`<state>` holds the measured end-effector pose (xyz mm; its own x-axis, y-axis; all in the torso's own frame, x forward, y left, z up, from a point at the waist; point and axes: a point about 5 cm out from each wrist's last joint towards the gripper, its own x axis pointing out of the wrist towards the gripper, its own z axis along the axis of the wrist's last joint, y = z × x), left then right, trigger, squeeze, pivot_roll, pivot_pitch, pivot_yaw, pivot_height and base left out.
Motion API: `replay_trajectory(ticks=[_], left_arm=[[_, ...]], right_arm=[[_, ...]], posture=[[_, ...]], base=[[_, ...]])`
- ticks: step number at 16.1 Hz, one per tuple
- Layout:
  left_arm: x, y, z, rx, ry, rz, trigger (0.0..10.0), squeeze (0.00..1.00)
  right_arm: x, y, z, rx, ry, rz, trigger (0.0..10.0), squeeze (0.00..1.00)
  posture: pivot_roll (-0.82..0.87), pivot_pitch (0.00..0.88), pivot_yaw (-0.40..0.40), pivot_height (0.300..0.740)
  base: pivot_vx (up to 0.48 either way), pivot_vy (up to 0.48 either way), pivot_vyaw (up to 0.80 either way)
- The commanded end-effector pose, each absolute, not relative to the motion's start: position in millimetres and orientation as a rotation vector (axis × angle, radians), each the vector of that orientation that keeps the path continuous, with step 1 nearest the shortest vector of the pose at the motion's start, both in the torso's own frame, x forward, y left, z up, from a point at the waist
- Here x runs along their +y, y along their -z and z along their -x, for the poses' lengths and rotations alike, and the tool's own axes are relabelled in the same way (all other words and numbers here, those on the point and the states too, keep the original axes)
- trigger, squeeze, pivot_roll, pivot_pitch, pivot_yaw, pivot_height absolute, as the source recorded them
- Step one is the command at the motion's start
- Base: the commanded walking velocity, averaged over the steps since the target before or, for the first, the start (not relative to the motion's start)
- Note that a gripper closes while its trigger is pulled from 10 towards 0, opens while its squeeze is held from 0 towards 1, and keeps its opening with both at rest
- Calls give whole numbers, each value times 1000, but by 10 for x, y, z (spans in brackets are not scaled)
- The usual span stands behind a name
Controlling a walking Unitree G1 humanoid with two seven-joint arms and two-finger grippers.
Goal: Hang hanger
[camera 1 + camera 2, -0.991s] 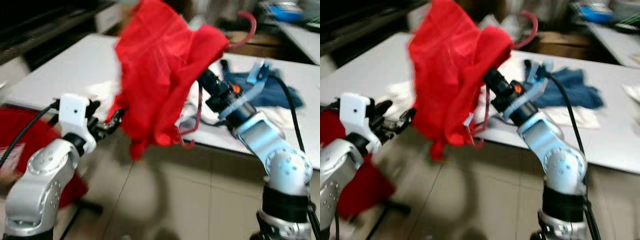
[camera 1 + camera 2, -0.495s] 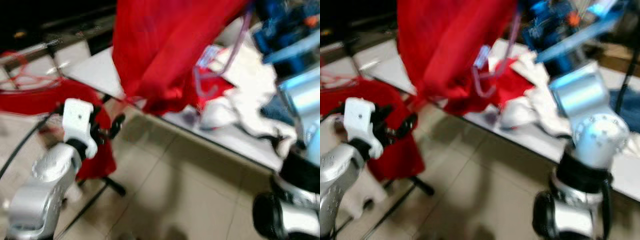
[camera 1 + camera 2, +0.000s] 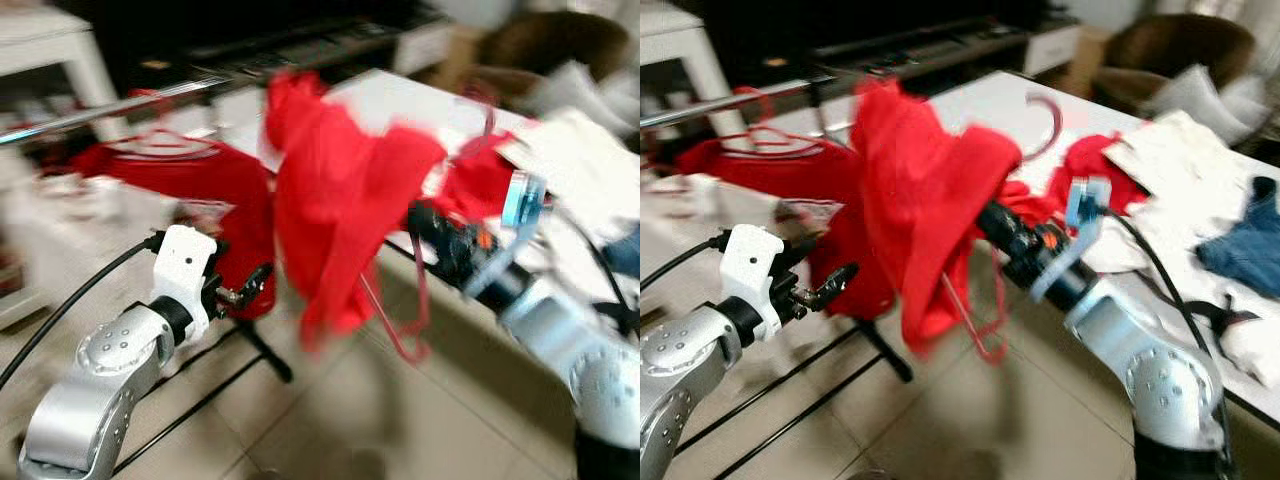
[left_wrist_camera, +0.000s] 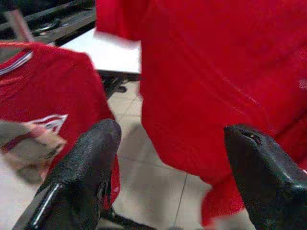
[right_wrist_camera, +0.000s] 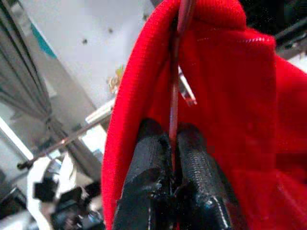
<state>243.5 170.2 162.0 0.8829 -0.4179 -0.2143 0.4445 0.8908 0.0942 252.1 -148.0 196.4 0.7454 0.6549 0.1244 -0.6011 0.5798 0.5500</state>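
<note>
A red garment [image 3: 340, 210] hangs on a red wire hanger [image 3: 400, 330], whose hook [image 3: 1045, 120] sticks up behind the cloth. My right gripper [image 5: 171, 139] is shut on the hanger's wire and holds it up in mid-air over the floor. My left gripper [image 3: 255, 285] is open, just left of the hanging cloth, with nothing between its fingers [image 4: 91, 158]. A metal clothes rail [image 3: 100, 108] runs across the upper left, and a red shirt [image 3: 190, 180] hangs from it on another red hanger. All views are blurred.
A white table [image 3: 980, 100] stands behind the garment, with white clothes [image 3: 1170, 170], a red item and blue jeans [image 3: 1250, 250] on it. A brown armchair [image 3: 1180, 45] is at the back right. The rack's black legs [image 3: 810, 380] cross the tiled floor.
The whole view has swung left, so the rail with the red shirt is now in sight. My right gripper still holds the hanger with the red garment. My left gripper stays open.
</note>
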Motion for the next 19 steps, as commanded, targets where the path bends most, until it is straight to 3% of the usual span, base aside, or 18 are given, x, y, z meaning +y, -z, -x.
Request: replay_trajectory(ticks=[1,6,11,19], left_arm=[[1737,-1566,-2427,212,432,-146,10000,0],[1713,-1213,-2477,262,392,-125,10000,0],[1702,-1210,-2422,252,368,-130,10000,0],[1620,-1277,-2530,228,350,-73,10000,0]], right_arm=[[-1481,-1948,-2502,94,-732,-570,10000,0],[-1522,-1340,-2539,223,-539,-238,10000,0],[-1468,-1193,-2522,227,-497,-312,10000,0],[-1475,-994,-2507,296,-412,-275,10000,0]], posture=[[-66,0,-2,740],[-64,0,-22,740],[-61,0,-28,740],[-66,0,-10,740]], base=[[0,0,638],[0,0,641],[0,0,750],[0,0,775]])
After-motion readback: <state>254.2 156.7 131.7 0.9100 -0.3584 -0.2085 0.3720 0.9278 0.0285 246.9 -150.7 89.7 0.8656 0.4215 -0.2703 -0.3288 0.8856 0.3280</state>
